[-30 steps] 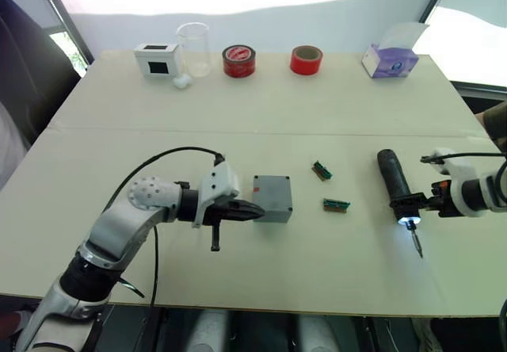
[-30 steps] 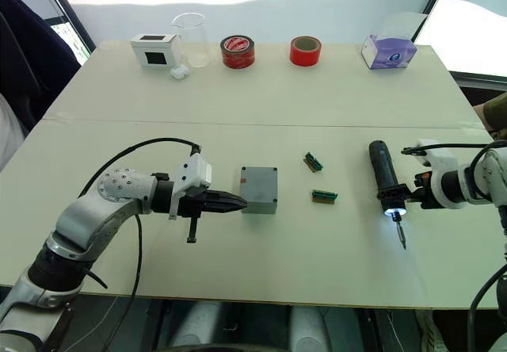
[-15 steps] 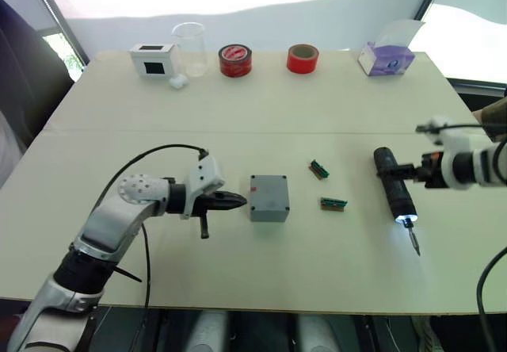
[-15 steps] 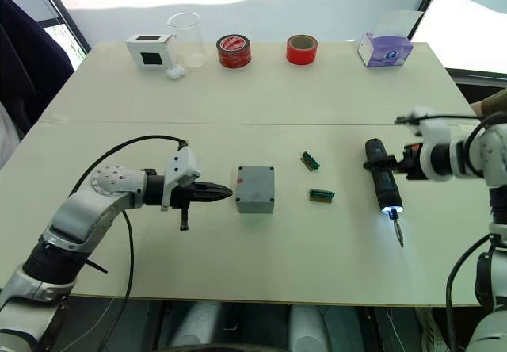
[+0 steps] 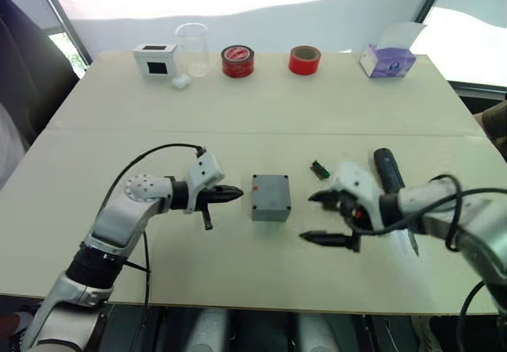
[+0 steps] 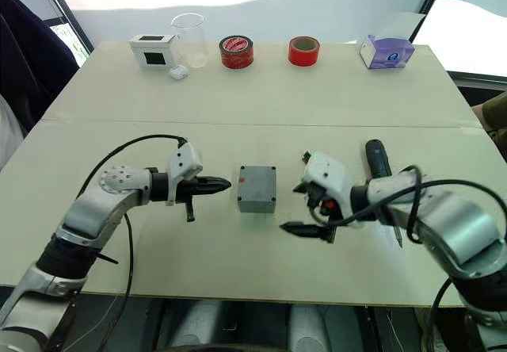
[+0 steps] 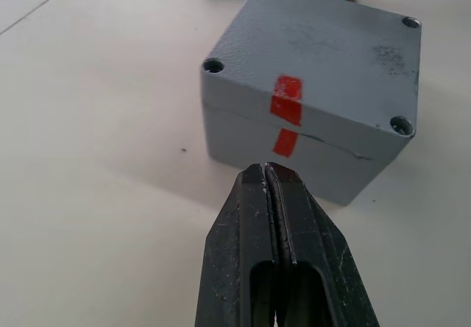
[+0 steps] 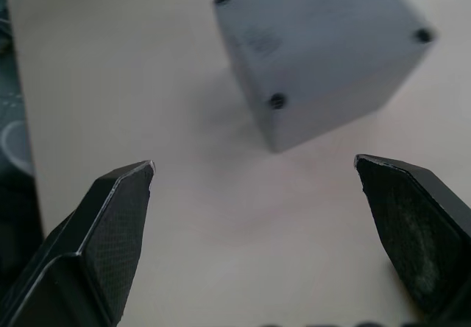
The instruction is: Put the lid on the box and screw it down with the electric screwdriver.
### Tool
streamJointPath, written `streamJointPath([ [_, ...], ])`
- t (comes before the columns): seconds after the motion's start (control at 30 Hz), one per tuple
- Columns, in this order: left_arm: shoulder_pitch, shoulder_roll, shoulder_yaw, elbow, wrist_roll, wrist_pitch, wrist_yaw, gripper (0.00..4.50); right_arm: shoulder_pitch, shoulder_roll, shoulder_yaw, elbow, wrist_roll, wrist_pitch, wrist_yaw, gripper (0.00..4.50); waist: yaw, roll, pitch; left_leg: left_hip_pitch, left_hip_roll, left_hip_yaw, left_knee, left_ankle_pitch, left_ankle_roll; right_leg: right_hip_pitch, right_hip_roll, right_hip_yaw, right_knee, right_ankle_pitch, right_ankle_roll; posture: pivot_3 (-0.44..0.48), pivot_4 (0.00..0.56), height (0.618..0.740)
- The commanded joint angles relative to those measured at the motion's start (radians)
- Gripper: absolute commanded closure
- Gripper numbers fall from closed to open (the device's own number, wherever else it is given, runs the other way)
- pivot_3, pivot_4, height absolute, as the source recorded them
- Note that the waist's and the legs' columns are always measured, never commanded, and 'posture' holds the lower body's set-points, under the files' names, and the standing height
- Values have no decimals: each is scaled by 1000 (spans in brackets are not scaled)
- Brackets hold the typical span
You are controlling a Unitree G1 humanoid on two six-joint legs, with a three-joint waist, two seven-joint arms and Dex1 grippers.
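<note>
The grey box sits mid-table with the lid on top of it; a seam and a red mark show between the two. My left gripper is shut and empty, pointing at the box's left side a short gap away. To the right of the box, my right gripper is open wide and empty, its fingers spread toward the box without touching it. The black electric screwdriver lies on the table behind my right arm, its tip showing.
A small green connector lies right of the box. Along the far edge stand a white box with a black window, a glass beaker, two red tape rolls and a tissue box.
My right gripper left the screwdriver on the table and swung left to the box, open. My left gripper drew back slightly from the box, still shut.
</note>
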Motion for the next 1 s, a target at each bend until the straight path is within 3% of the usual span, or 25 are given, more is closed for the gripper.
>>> streamJointPath([
  [0.03, -26, -18, -26, 2, 32, -36, 3, 4500, -18, 41, 41, -5, -22, -28, -22, 15, 0, 0, 0, 0, 0, 0, 0, 0, 0, 0, 0, 0, 0, 0, 0, 0, 150, 740],
  [0.2, -83, -51, -74, 100, 95, -104, -20, 4500, -43, 99, 130, 53, -89, -67, -38, 15, 1, 0, 0, 2, 0, 0, 0, 1, -2, 1, 1, 0, 1, 0, 0, 0, 150, 740],
  [0.57, -122, -77, -86, 166, 124, -154, -58, 4500, -18, 178, 124, 39, -73, -47, -70, 15, 0, 0, 0, 2, 0, 0, 0, 1, -2, 1, 1, 0, 1, 0, 0, 0, 150, 740],
  [0.8, -231, -146, -93, 373, 178, -254, -73, 4500, -19, 228, 103, 3, -11, 14, -81, 15, 1, 0, 0, 2, 0, 0, 0, 1, -1, 2, 1, -1, 1, 0, 0, 0, 150, 740],
  [1.0, -224, -47, -74, 361, 219, -289, -121, 4500, 44, 160, -37, -5, 14, -38, -48, 15, -5, 0, 0, 2, 0, 0, 0, 1, -1, 1, 2, 0, 2, 0, 0, 0, 150, 740],
])
